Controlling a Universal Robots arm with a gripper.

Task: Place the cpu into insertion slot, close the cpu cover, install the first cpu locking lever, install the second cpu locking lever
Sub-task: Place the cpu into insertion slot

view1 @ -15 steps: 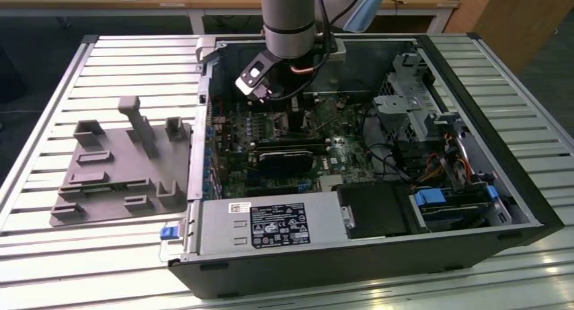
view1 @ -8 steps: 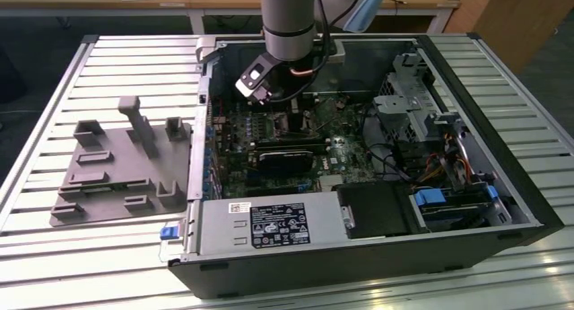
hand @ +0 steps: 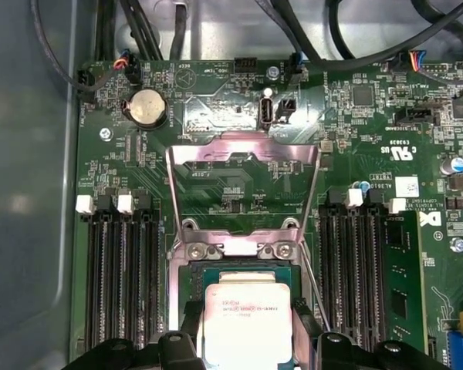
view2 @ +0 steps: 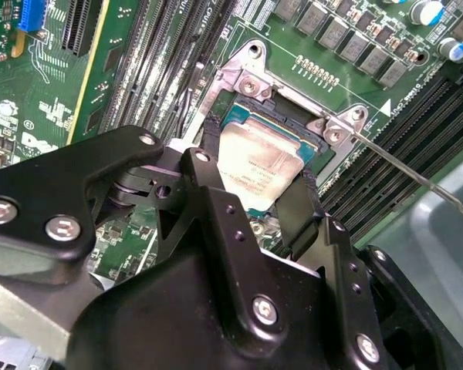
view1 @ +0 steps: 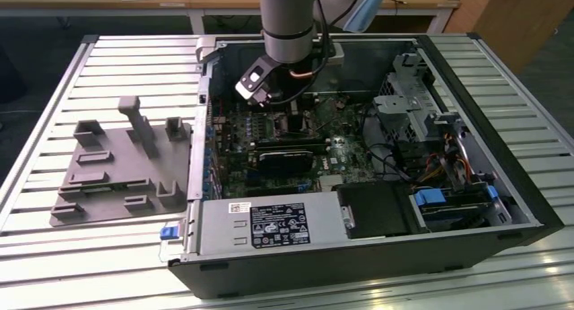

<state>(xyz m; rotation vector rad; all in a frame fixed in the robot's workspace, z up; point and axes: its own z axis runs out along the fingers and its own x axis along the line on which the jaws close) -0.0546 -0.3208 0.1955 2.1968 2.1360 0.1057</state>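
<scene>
**Item: cpu placement, step in hand.**

- **Tool** (view2: 256, 176): the black fingers (view2: 302, 202) are closed narrowly on two opposite edges of the cpu (view2: 262, 158). In the exterior view the tool sits in the upper centre of the frame, reaching down into the open computer case (view1: 502, 209).
- **Cpu:** pale metal top facing up, held level directly over the insertion slot (hand: 251, 270). Whether it is fully seated or just above the seat cannot be told.
- **Cpu cover** (hand: 216, 150): the silvery frame plate is swung open on its hinge, away from the socket, with bare motherboard showing through its window.
- **Locking lever** (view2: 409, 169): a thin wire rod angled out from the socket corner and not latched.
- **Nearby:** memory slots (hand: 116, 285) flank the socket on both sides. A grey fixture plate (view1: 117, 182) lies on the slatted surface (view1: 117, 61), toward the exterior view's left.

**Handling note (judgement):** The chip should go down flat with its edges square to the socket walls and no sideways slide, because the socket contacts would bend easily. The grip should be released only once all four corners sit evenly.
</scene>
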